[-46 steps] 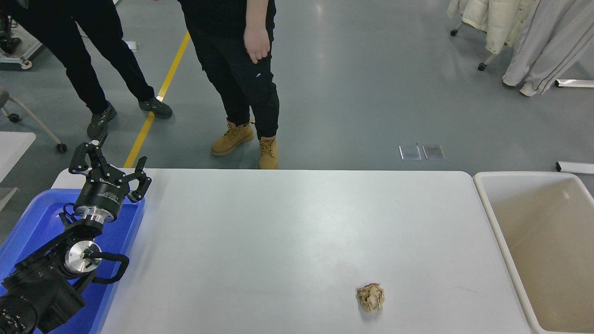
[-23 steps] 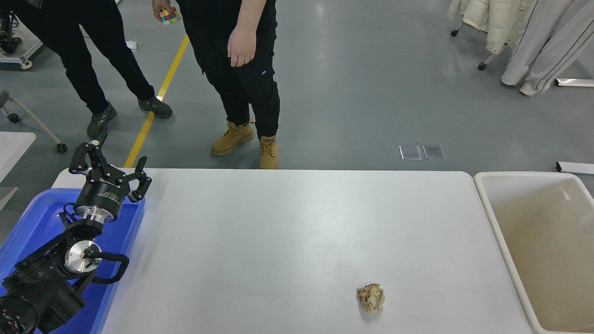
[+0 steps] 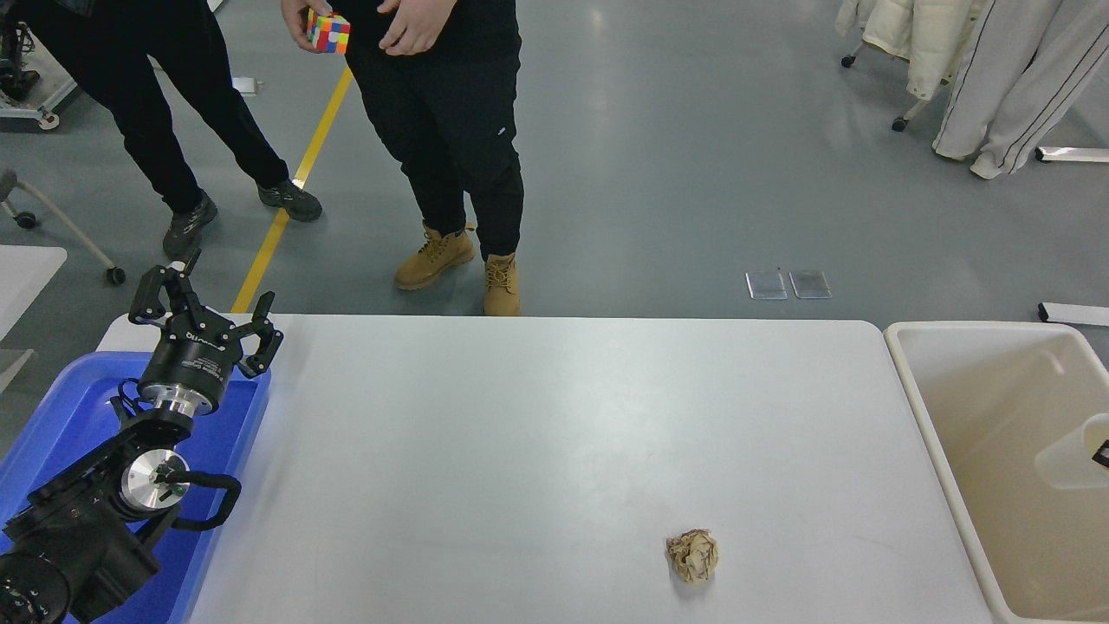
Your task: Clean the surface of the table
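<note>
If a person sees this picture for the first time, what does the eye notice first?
Probably the crumpled brown paper ball, alone on the white table near its front edge. Next, the black left gripper parked open over the blue tray at the left. At the far side, a person's hands hold a colourful cube.

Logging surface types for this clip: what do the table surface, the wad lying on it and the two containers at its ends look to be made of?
Table surface: smooth white laminate or plastic, by its soft sheen.
Wad: crumpled tan paper, creased and matte.
Blue tray: likely moulded plastic, glossy with a rounded rim.
Beige bin: also plastic by the look, smooth walls and a thick rim.
</note>
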Controlling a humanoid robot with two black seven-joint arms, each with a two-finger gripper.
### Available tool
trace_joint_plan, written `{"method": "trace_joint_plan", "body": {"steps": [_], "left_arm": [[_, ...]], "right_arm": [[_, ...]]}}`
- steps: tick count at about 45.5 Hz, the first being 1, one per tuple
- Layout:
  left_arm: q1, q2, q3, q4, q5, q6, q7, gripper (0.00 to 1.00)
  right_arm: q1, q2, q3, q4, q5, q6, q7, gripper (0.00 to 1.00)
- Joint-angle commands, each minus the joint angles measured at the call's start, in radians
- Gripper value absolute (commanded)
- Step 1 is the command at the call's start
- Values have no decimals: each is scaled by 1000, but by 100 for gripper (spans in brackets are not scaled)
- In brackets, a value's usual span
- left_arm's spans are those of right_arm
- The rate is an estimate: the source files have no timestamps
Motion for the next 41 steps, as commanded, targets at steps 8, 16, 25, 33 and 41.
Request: {"method": "trace_joint_plan", "body": {"steps": [8, 16, 25, 33, 41], "left_arm": [[0, 0, 0, 0, -1, 0, 0, 100], [0, 0, 0, 0, -1, 2, 0, 100], [0, 0, 0, 0, 1, 0, 0, 100], [0, 0, 0, 0, -1, 0, 0, 100], [0, 0, 0, 0, 1, 0, 0, 100]], "right_arm": [[-3, 11, 0, 10, 79, -121, 2, 68], [3, 15, 43, 17, 101, -158, 4, 92], [67, 1, 274, 53, 107, -141, 2, 99], [156, -39, 439, 86, 108, -144, 2, 99], [250, -51, 595, 98, 122, -144, 5, 99]]}}
